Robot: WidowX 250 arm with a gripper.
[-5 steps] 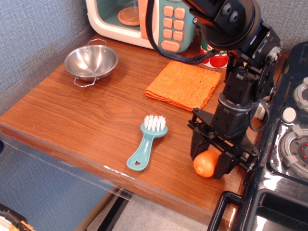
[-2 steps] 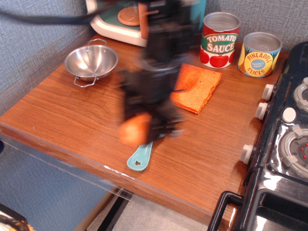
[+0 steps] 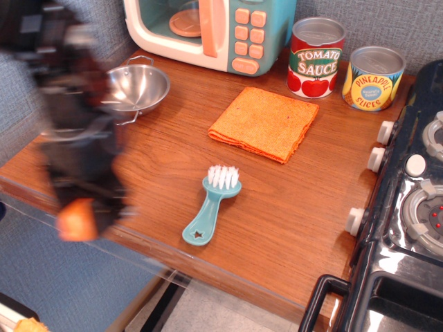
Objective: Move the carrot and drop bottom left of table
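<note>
Orange carrot (image 3: 76, 220) sits clamped low in my gripper (image 3: 82, 216), blurred, over the front left edge of the table (image 3: 277, 228). I hold it pinched because I am still carrying it leftward; brush (image 3: 210, 205) rightward.

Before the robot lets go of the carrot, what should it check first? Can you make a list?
1. The carrot is in the gripper: ok, though blurred.
2. It is at the bottom left of the table: ok.
3. The carrot is over the wood, not past the front edge: cannot tell, it looks right at the edge.
4. The arm has stopped moving: not ok, heavy blur.
5. The teal brush is out of the way: ok.
6. The metal bowl is clear of the arm: cannot tell.
</note>
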